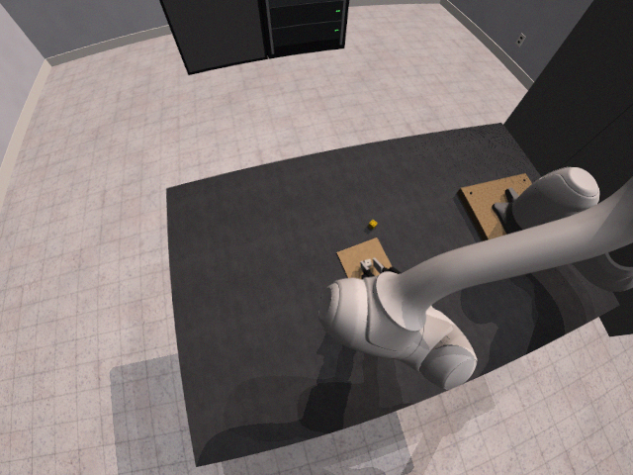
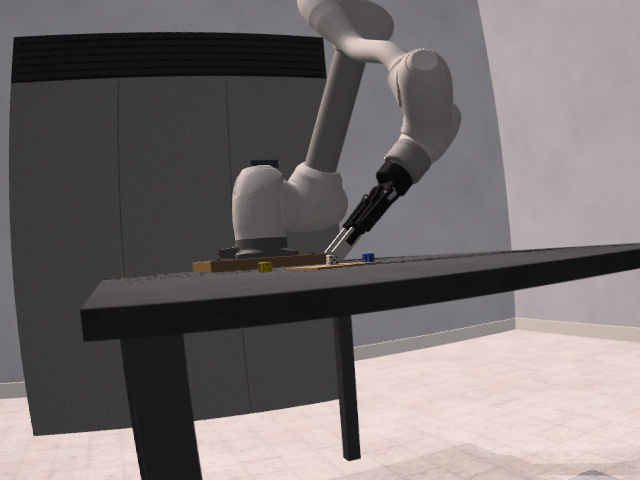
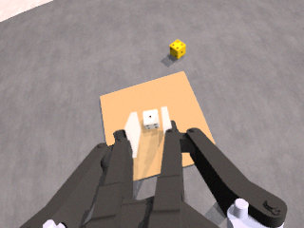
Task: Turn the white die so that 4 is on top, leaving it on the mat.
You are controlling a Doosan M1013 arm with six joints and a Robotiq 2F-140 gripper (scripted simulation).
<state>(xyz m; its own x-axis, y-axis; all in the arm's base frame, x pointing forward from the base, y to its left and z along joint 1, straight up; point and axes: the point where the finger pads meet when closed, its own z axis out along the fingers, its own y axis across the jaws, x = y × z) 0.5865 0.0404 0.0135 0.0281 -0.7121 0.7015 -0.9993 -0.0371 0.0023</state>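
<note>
The white die lies flat on the tan mat, near the mat's middle. It also shows in the overhead view and in the side view. My gripper slants down to the mat, and its two pale fingertips stand on either side of the white die. The fingers are partly open, with small gaps to the die, and hold nothing. In the side view the fingertips reach down to the die. The die's top face shows a single pip.
A yellow die lies on the dark table beyond the mat and shows in the overhead view. A blue die lies just right of the mat; the arm hides it in the overhead view. The arm's wooden base plate stands at the table's right.
</note>
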